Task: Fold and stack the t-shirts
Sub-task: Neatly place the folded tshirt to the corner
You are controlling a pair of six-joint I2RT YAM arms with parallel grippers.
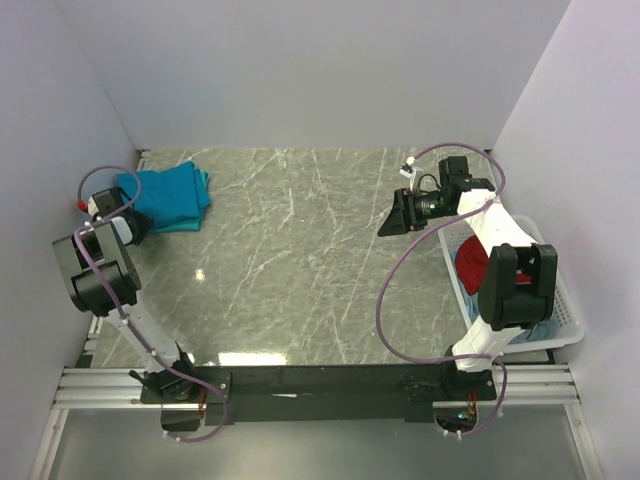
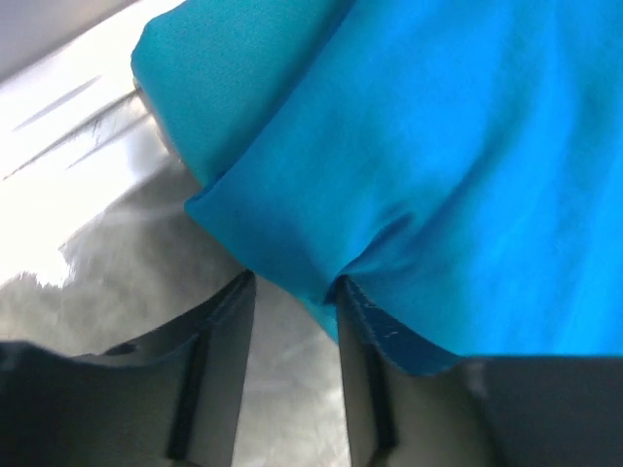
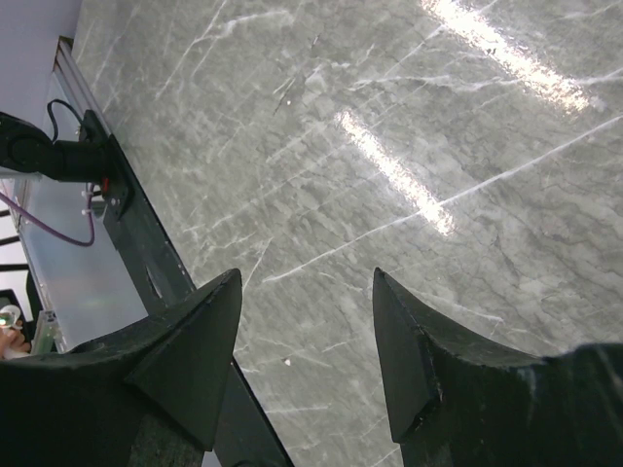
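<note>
On the near right, one white basket (image 1: 570, 330) held something red (image 1: 470, 262), partly hidden by the right arm. The right gripper (image 3: 307, 282) hung open above the marble table (image 1: 300, 260). In the far left corner, the left gripper (image 2: 292, 282) stood open at the teal t-shirts (image 1: 170, 195). Only its wrist view showed a hem lying under one finger (image 2: 365, 389). How many shirts were in the pile could not be told.

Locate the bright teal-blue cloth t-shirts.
Top view: the folded teal-blue cloth t-shirts sit at the far-left corner of the grey marble table, right beside the left end effector, their edge under one of its fingers.
</note>
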